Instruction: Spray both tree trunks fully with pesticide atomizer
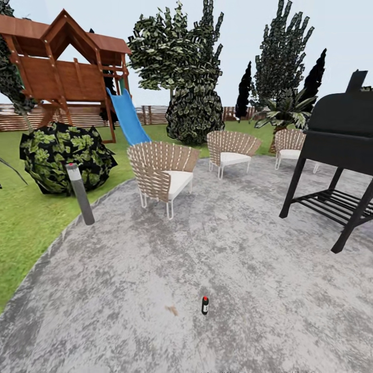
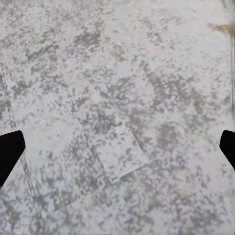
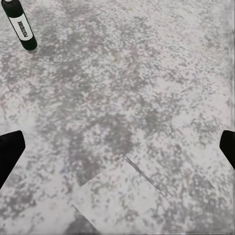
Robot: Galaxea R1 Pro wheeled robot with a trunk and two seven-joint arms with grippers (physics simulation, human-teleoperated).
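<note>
The pesticide atomizer, a small black bottle with a red cap, stands upright on the grey stone paving near the bottom centre of the head view. In the right wrist view the atomizer shows its white label, well away from my right gripper, which is open over bare paving. My left gripper is also open above the paving, with nothing between its black fingertips. Leafy trees rise at the back of the lawn, and their trunks are mostly hidden.
Wicker chairs stand on the patio behind the atomizer. A black grill is at the right. A grey bollard light and a round bush sit at the lawn's edge, with a wooden playhouse and blue slide behind.
</note>
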